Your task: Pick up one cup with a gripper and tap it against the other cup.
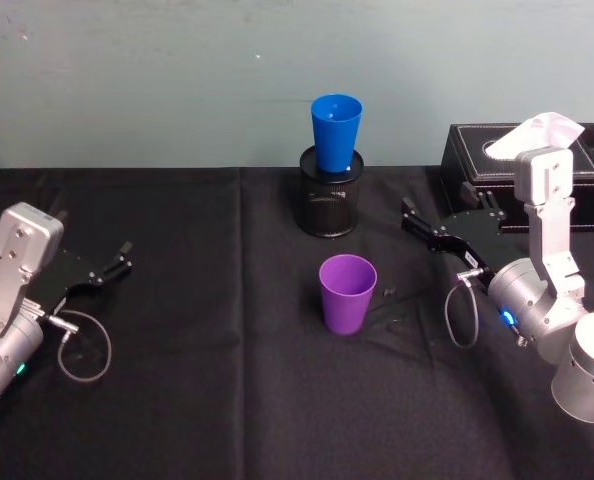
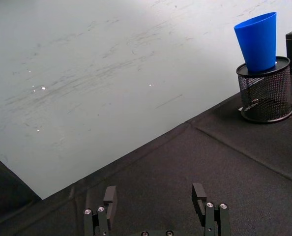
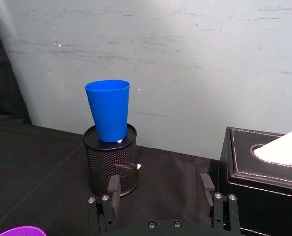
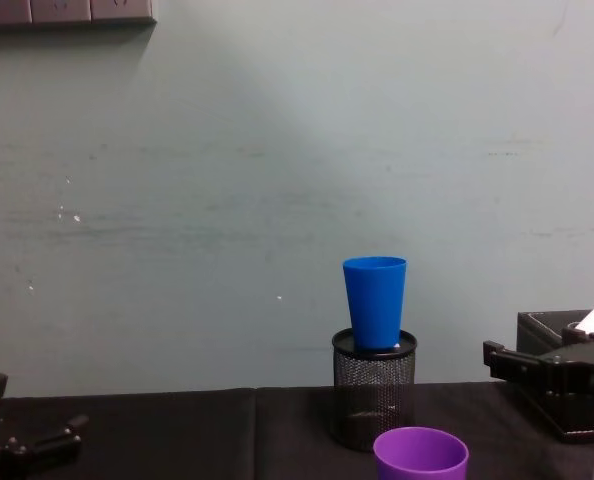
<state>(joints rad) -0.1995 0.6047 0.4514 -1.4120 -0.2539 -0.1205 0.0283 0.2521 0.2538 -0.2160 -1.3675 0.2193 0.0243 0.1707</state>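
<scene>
— Black cloth covers my table (image 1: 177,400), with a pale wall behind. Where's the purple cup?

— My purple cup (image 1: 347,293) stands upright mid-table, left of my right gripper (image 1: 447,215) and a little nearer, well apart from it. That gripper's jaws are spread, holding nothing.

— Its look?

— Plain, smooth, tapered, mouth up.

— Around it?

— My blue cup (image 1: 336,132) sits on top of a black mesh holder (image 1: 330,203) farther back; a black tissue box (image 1: 537,170) lies far right. My left gripper (image 1: 112,265) rests at far left, jaws apart, empty.

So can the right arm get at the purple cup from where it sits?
Probably yes: the right end effector is open, and only bare black cloth lies between it and the upright purple cup.
</scene>
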